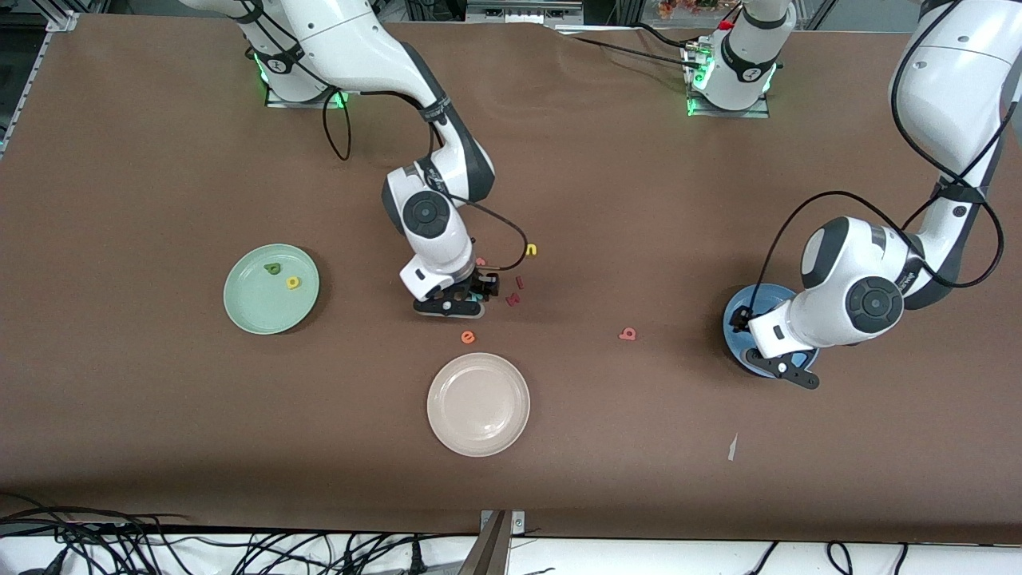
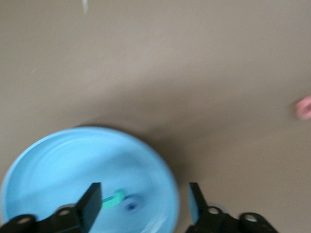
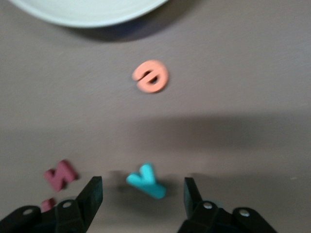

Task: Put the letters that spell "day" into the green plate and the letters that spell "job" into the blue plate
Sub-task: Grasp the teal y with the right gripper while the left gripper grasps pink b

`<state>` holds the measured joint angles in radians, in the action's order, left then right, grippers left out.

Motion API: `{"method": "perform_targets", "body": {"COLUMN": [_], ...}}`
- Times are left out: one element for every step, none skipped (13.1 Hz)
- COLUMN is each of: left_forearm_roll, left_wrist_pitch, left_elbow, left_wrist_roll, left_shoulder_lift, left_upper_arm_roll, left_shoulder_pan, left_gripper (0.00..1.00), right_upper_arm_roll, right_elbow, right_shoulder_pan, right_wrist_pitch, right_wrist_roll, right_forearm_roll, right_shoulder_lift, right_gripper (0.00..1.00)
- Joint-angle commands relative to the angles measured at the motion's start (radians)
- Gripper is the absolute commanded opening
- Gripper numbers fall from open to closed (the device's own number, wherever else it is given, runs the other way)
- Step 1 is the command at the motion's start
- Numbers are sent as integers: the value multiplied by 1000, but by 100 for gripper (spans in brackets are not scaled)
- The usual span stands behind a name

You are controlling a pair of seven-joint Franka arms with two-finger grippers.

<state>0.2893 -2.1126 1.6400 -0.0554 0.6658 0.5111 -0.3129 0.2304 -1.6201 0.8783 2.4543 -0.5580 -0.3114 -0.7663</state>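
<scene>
Right, near to far. Nearest the front camera sits the beige plate [image 1: 478, 404], glossy and not ours to fill. Just past it lie the orange "e" [image 1: 468, 337] and the salmon "b" [image 1: 628, 334], flat foam on the brown table [image 1: 160, 415].

Key relation: our right gripper [image 3: 141, 194] is low over the teal "y" [image 3: 146, 181], fingers parted, letter lying between them, nothing held yet. Its stem runs slantwise across the gap, not square to the pads. Dark red letters [image 3: 60, 174] lie just beside.

Our left gripper [image 2: 143, 201] hangs over the blue plate [image 2: 48, 160], fingers apart and empty; teal "j" [image 2: 113, 199] and blue "o" [image 2: 130, 206] lie in it.

The green plate [image 1: 247, 307] holds the dark green "d" [image 1: 273, 268] and yellow "a" [image 1: 293, 282]. The right arm is nearer to it.
</scene>
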Motion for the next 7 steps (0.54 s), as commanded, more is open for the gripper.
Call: {"method": "perform_targets", "body": {"left_forearm_roll": [-41, -39, -39, -36, -32, -29, -24], "left_wrist_pitch": [23, 19, 16, 14, 3, -27, -67], "left_elbow": [-83, -100, -124, -141, -150, -151, -151], "left_wrist_roll": [187, 256, 314, 360, 400, 434, 475], "left_shoulder_lift": [69, 92, 112, 127, 139, 150, 166], "left_upper_arm_roll": [-8, -8, -8, -8, -9, -11, -16], "left_shoulder_pan": [104, 138, 171, 204, 228, 250, 274], "left_gripper": [100, 100, 100, 100, 100, 100, 100], "right_upper_arm_roll": [-3, -3, -3, -2, -3, -3, -2], "right_elbow": [35, 35, 35, 35, 35, 37, 35], "right_shoulder_pan": [2, 4, 2, 2, 2, 2, 2], "right_wrist_pitch": [-3, -3, -5, -6, -9, -8, -9], "right_wrist_roll": [-7, -2, -2, 1, 1, 1, 0], "right_forearm_roll": [-6, -5, -2, 8, 14, 14, 20], "right_shoulder_lift": [-27, -34, -36, -36, -36, -44, -47], "right_gripper": [69, 64, 62, 55, 51, 50, 49]}}
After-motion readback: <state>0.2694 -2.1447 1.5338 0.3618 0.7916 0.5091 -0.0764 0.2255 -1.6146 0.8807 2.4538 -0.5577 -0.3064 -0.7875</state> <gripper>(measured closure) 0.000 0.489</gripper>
